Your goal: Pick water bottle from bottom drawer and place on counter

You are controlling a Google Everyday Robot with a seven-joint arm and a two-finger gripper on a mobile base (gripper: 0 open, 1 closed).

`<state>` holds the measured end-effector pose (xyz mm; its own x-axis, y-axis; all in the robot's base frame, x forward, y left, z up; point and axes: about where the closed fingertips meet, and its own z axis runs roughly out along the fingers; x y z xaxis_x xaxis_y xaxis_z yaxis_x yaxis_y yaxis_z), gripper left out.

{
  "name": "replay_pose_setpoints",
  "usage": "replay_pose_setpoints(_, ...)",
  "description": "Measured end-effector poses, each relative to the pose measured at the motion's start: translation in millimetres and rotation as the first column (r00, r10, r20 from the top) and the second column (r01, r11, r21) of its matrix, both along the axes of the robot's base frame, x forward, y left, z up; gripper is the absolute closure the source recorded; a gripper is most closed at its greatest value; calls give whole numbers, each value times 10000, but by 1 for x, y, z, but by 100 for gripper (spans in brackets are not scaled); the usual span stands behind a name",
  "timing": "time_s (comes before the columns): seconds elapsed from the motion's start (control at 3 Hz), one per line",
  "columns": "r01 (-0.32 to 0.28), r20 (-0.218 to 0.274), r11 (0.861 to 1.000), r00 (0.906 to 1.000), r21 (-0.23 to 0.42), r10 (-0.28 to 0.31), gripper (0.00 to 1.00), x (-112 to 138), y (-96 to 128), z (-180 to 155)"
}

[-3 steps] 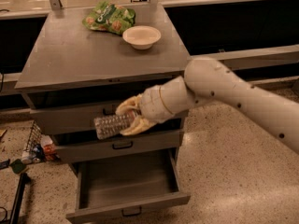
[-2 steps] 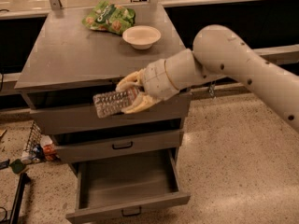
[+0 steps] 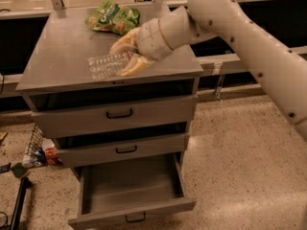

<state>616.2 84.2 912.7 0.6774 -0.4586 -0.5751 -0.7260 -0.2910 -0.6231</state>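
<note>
My gripper is shut on the water bottle, a clear ribbed plastic bottle held lying sideways, its cap end hidden between the fingers. It is over the front middle of the grey counter, close to the surface; I cannot tell whether it touches. The bottom drawer is pulled fully out below and shows an empty grey inside, with its black loop handle at the front.
A green snack bag lies at the back of the counter. My arm hides the counter's right back part. Two upper drawers are slightly open. Small clutter and a wire basket sit on the floor at left.
My gripper has lifted the bottle from in front of the upper drawers up and over the counter's front edge. The white bowl is now hidden behind my arm.
</note>
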Motion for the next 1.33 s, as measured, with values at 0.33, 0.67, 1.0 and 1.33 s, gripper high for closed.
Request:
replay_pose_setpoints(0.33,-183,37,9995,9998,-247,184,99,54,40,18)
replay_pose_setpoints(0.67,-486,-742,9960,9963,-747,431,79,82,74,2)
replay_pose_setpoints(1.0,-753,-1607,9935,9851,-855,609,54,103,96,-16)
replay_pose_setpoints(1.33,-547,-1727,9972,9839,-501,453,32,120,98,-8)
